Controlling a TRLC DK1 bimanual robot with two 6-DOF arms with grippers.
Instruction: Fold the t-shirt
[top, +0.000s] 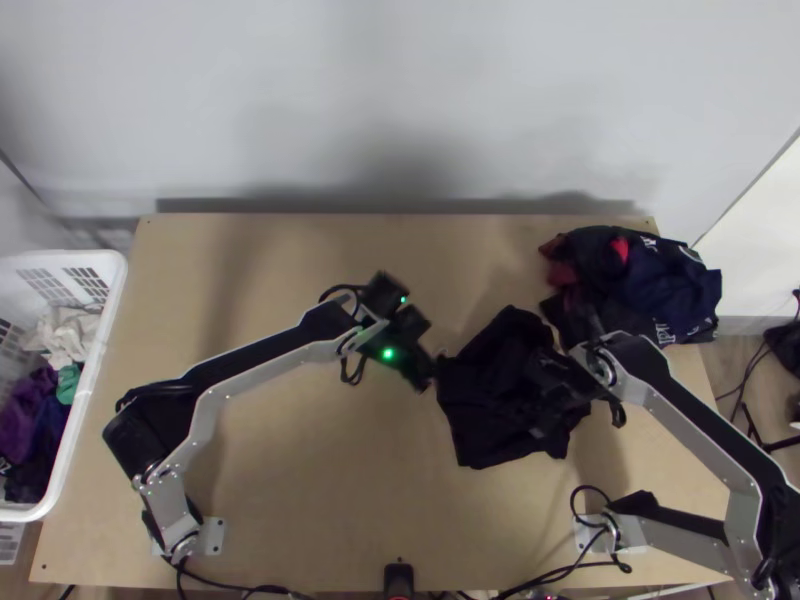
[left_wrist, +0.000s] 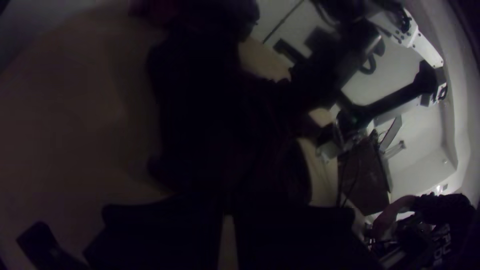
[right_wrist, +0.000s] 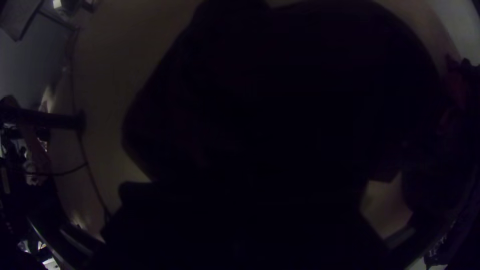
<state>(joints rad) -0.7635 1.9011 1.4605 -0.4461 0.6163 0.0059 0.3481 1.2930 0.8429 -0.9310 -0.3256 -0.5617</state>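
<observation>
Dark t-shirt (top: 480, 425), one: compact, rumpled, right of the table's (top: 310, 500) middle. Left gripper (top: 427, 374), at its left edge; right gripper (top: 545, 408), over it; grip of either: I cannot tell. Risk: layers skewed, should I pull one-sidedly. Clothes pile (top: 640, 285): close beyond, crowding. Bare wood leftward: my turning room.

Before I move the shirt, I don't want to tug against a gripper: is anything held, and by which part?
It cannot be told: the left gripper is at the t-shirt's edge, the right gripper over it.
</observation>
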